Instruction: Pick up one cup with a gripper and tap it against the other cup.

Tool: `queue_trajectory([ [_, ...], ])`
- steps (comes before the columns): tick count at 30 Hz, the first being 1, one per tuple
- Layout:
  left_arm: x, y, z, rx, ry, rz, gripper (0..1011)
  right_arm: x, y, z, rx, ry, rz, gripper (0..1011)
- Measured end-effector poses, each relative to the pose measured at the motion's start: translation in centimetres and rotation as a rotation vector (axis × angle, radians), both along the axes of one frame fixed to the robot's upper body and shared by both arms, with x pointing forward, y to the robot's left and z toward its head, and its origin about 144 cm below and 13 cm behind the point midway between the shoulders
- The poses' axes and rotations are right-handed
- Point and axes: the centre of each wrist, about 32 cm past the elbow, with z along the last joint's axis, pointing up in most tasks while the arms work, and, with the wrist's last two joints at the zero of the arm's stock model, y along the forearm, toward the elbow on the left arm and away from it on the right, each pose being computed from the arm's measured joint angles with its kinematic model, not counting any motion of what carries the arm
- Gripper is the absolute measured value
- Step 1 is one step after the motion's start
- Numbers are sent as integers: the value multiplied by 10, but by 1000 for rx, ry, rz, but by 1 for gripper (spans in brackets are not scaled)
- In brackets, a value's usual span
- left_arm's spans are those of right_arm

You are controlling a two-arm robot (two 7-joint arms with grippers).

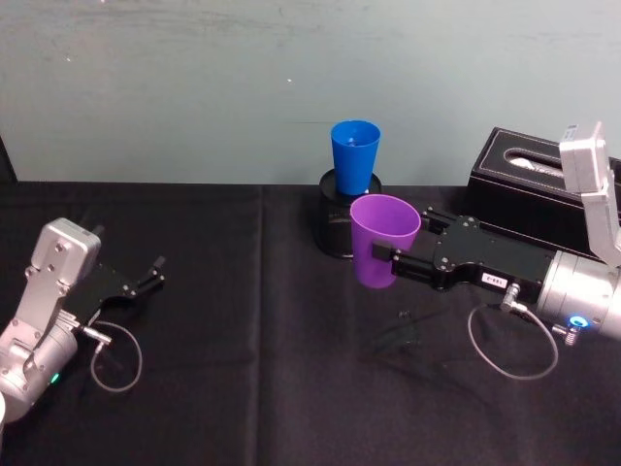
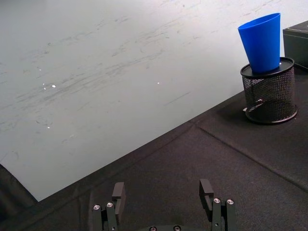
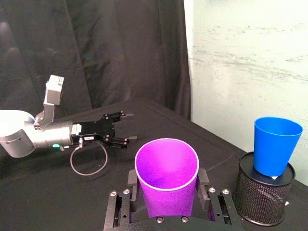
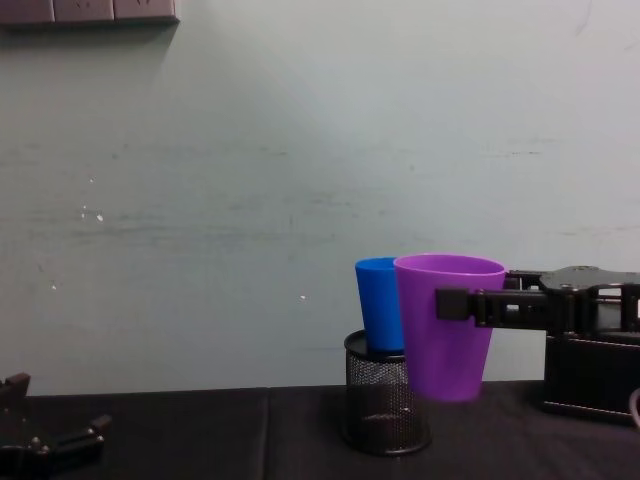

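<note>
The right gripper (image 1: 384, 256) reaches in from the right side of the head view and squeezes the purple cup (image 1: 385, 233), holding it upright above the black table (image 1: 243, 369) in the middle of the picture. The blue cup (image 1: 354, 155) stands on an upturned black mesh pot (image 1: 338, 228) close by, just up and left. The left gripper (image 1: 153, 272) rests at the lower left, fingers spread apart, holding nothing.
</note>
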Motion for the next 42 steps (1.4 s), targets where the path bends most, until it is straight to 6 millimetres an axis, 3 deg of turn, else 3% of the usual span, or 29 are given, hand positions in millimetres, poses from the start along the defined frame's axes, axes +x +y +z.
queue_trajectory([
  [42,0,0,0,0,0,0,1011,0,0,0,0,0,0,721],
])
